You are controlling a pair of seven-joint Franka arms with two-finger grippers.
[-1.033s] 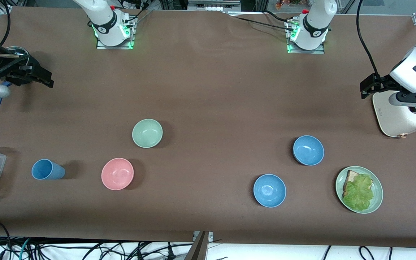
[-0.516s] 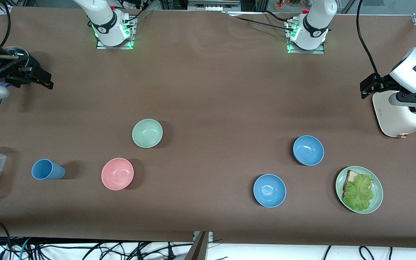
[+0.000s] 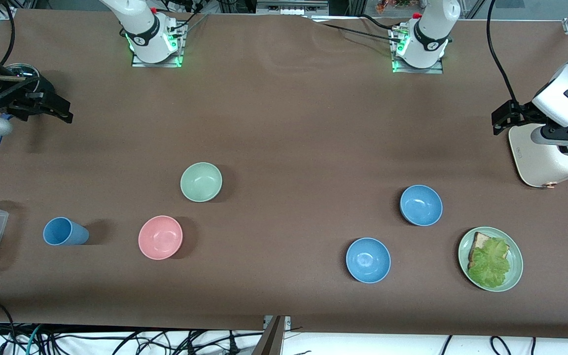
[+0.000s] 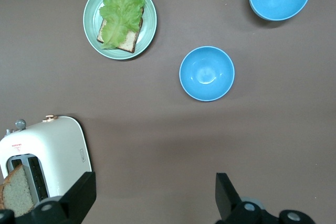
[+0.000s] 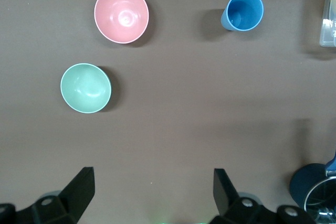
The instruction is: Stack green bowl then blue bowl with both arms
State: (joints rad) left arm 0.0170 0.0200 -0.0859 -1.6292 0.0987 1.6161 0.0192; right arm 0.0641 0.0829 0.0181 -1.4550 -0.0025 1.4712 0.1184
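Tabletop (image 3: 284, 123): brown cloth surface filling the front view; nothing stacked on it.
Green bowl (image 3: 201, 182): small round pale mint-green glossy bowl, left of frame centre, upright and empty, toward the right arm's end; also seen in the right wrist view (image 5: 85, 88).
Pink bowl (image 3: 160, 237): small round glossy pink bowl, lower left of the green bowl, near it but apart, nearer the front camera.
Blue cup (image 3: 64, 231): taller light-blue plastic cup, lower left of frame, standing upright.
Blue bowl (image 3: 421, 205): small round light-blue glossy bowl, right of frame centre, toward the left arm's end, empty.
Second blue bowl (image 3: 368, 260): identical light-blue bowl, lower in frame, nearer the front camera, apart from the first.
Plate (image 3: 514, 276): wider pale green round plate, lower right, carrying bread and lettuce.
Toaster (image 3: 545, 160): white toaster at the right edge, a bread slice in its slot in the left wrist view.
Left hand (image 3: 503, 118): black, at the right edge, over the toaster's edge; fingers spread wide, holding nothing.
Right hand (image 3: 54, 108): black, at the upper left edge over bare tabletop; fingers spread apart, empty.
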